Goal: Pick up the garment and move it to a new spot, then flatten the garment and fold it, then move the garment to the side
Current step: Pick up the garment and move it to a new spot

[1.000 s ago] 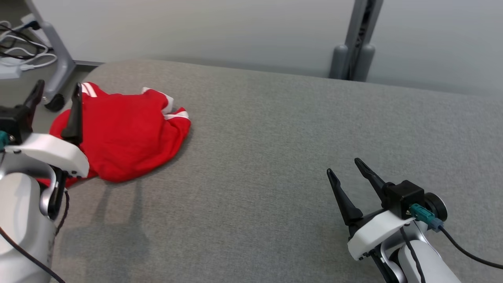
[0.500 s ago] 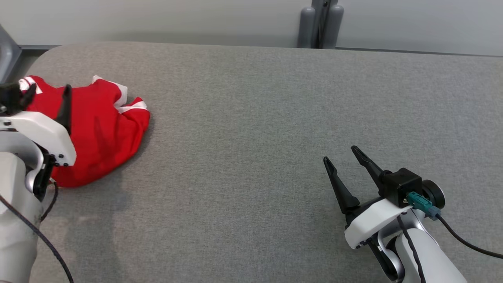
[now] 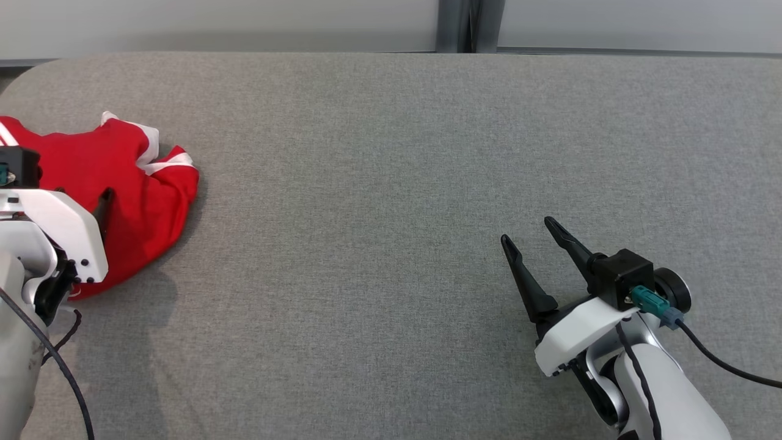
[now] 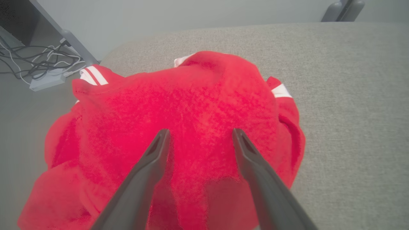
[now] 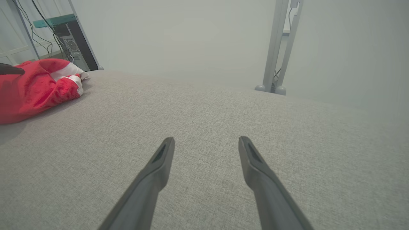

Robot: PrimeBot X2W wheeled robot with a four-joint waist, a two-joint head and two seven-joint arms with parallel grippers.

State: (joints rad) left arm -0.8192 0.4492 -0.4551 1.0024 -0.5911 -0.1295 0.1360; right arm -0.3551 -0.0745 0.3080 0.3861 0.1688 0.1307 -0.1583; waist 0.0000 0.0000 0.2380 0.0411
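The red garment (image 3: 143, 183) is lying bunched at 9 o'clock, right against the tabletop's (image 3: 391, 153) left edge, near the rounded corner at 11 o'clock. From there across to 3 o'clock the grey cloth surface is lying bare, giving wide room, and the straight far edge is running along 12 o'clock beneath a grey post (image 3: 467, 24).

The left tool (image 4: 198, 133) is hanging spread wide over the red heap, its fingers straddling the middle and gripping nothing; whether the tips are touching the cloth I cannot tell. The right tool (image 3: 526, 230) is hovering released at 4 o'clock, well apart from the garment, holding nothing.

Compared with a second ago, the head camera has been swinging, so the post is now sitting at 12 instead of 1 o'clock. The left tool has been sinking lower over the garment, while the heap is keeping its shape.
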